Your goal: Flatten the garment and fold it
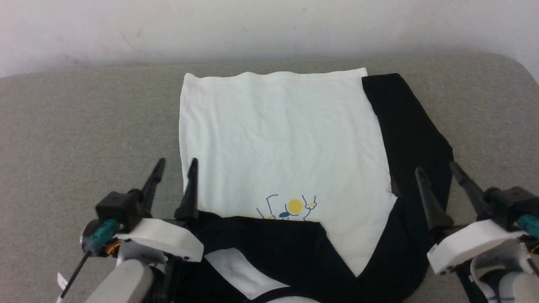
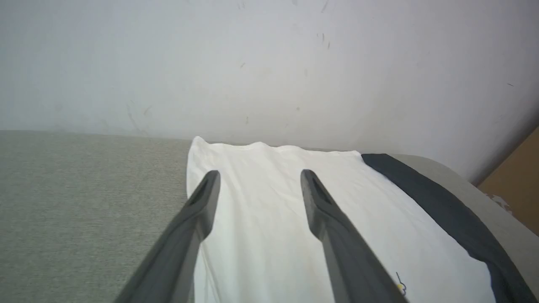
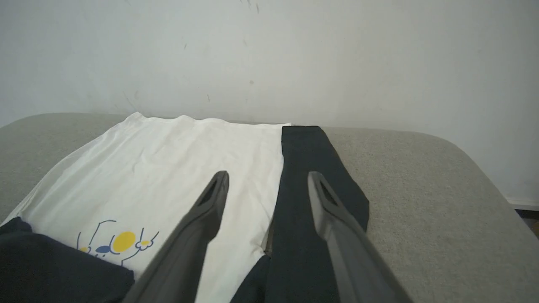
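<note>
The garment (image 1: pixel 278 139) lies spread on the grey cushion, its white body reaching toward the wall, hem farthest from me. One black sleeve (image 1: pixel 408 126) runs along its right side. The other black sleeve (image 1: pixel 269 244) is folded across the chest near me, partly covering the yellow-and-blue print (image 1: pixel 292 207). My left gripper (image 1: pixel 175 165) hovers open over the garment's left edge, holding nothing. My right gripper (image 1: pixel 438 169) is open above the right sleeve, also holding nothing. The left wrist view shows the white body (image 2: pixel 261 219) between the fingers; the right wrist view shows the sleeve (image 3: pixel 303 181) and print (image 3: pixel 118 243).
The grey upholstered surface (image 1: pixel 76 126) extends on both sides of the garment. A pale wall (image 1: pixel 269 25) rises just behind the far edge. A brown board (image 2: pixel 516 185) stands past the cushion's rounded right corner.
</note>
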### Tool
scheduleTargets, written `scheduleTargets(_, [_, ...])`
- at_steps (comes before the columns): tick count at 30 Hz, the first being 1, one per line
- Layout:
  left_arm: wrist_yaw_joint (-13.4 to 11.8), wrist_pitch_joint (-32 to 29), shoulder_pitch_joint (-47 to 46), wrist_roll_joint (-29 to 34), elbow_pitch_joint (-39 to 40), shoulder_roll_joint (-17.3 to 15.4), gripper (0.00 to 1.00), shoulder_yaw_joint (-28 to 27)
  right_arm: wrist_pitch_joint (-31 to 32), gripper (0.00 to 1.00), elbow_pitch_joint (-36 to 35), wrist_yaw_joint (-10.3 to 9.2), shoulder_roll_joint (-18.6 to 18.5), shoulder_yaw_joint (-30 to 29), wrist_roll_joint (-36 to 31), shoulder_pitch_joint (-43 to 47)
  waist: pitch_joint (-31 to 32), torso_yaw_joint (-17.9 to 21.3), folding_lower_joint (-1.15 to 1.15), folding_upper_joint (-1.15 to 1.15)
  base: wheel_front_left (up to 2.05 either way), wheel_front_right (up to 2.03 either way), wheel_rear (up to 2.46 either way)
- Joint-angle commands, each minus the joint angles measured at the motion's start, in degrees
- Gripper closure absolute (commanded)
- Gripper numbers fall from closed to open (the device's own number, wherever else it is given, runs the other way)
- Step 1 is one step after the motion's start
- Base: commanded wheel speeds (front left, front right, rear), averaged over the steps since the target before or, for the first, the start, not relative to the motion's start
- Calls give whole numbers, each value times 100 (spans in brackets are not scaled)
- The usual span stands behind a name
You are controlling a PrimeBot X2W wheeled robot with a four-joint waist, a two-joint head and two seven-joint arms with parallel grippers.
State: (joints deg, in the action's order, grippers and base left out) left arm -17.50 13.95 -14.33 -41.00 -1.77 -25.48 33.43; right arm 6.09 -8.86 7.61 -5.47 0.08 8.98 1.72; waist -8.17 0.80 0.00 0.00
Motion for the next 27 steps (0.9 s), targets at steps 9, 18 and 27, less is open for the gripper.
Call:
scheduleTargets(9, [-49, 103, 497, 1273, 502, 535, 0, -1569, 265, 0, 1208, -12, -262, -783, -110, -1905, -768, -533, 0, 0, 0, 0, 0])
scheduleTargets(18, [536, 104, 490, 2027, 721, 1390, 0, -2412, 1270, 0, 2963, -12, -628, -1199, -191, -3909, -1618, -953, 0, 0, 0, 0, 0])
scheduleTargets(27, [1095, 105, 303, 2534, 798, 1952, 0, -2902, 2087, 0, 4124, -12, -1005, -1479, -513, -4954, -2180, -1262, 0, 0, 0, 0, 0])
